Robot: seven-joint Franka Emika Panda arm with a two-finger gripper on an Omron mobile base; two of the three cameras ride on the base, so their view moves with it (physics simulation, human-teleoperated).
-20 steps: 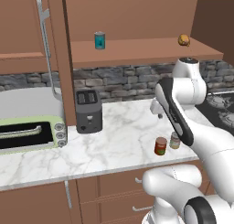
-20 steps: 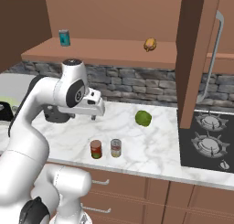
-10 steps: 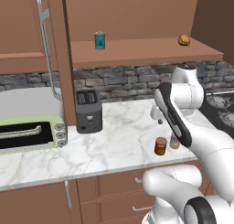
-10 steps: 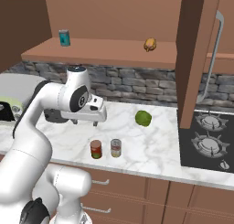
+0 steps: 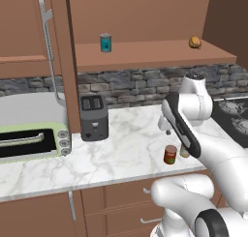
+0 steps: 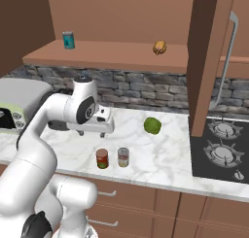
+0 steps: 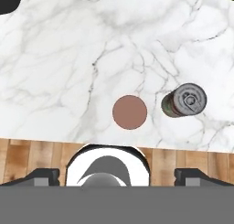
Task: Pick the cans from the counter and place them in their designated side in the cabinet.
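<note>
pincer: The pincer (image 6: 103, 127) has its 2 fingers wide apart. It holds nothing and touches nothing. It hangs above the worktop (image 6: 160, 157), over the 2 cans, pointing down.
red can: The red can (image 6: 102, 159) stands near the front edge of the worktop. From the hand view its round top sits almost right under the pincer.
cream can: The cream can (image 6: 123, 157) with the silvery lid stands just beside the red one, not touching it.
shelf: The cabinet shelf (image 6: 112, 57) has the teal can (image 6: 68, 40) on one half and a small orange food item (image 6: 159, 47) on the other.
done: Nothing yet, I think. Both cans are on the worktop.
left: Both cans must go up beside the teal can.
</note>
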